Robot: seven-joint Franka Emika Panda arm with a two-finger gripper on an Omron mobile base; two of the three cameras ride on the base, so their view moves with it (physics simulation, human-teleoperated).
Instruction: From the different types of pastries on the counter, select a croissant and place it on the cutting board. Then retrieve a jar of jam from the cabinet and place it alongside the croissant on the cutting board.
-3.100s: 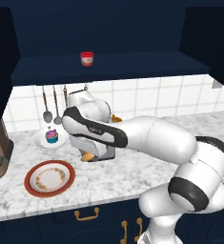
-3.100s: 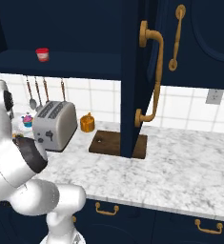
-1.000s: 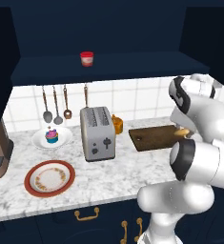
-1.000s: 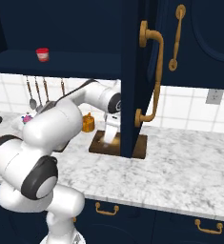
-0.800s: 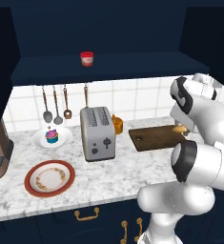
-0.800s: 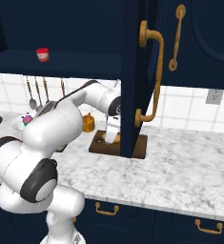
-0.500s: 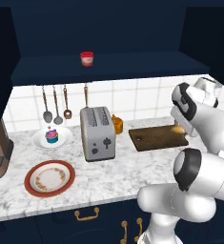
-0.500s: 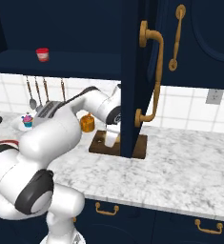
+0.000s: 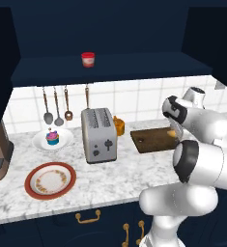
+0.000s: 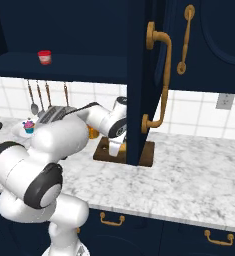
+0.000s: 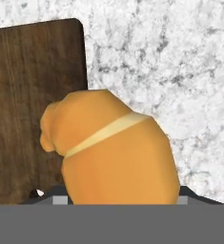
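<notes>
From my station I see the cabinet (image 9: 110, 72) standing open, and on its shelf sits the jar of jam (image 9: 88, 59), upright and alone, well above the tabletop (image 9: 115, 171). Down on the marble, a small white plate (image 9: 40, 141) by the wall carries the cupcake (image 9: 51, 138), and the red-rimmed plate (image 9: 50, 180) nearer the front edge has only its patterned middle showing. The toaster (image 9: 99, 134) stands between those plates and the cutting board (image 9: 151, 140), with a small orange object (image 9: 118, 126) just behind it against the tiles. In the hand view the croissant (image 11: 111, 150) sits right at the pincer (image 11: 118, 195), so close that it hides the finger tips; the pincer looks closed to a middling width around the pastry, holding it. Under it I see the corner of the cutting board on one side and bare marble on the other, so the croissant hangs over the board's edge, partly above wood and partly above tabletop; whether it touches the board I cannot tell. In the left base view a speck of golden pastry shows at the far right end of the board beside the arm's wrist. In the right base view the wrist points down at the board just beside the open cabinet door (image 10: 139, 85).
</notes>
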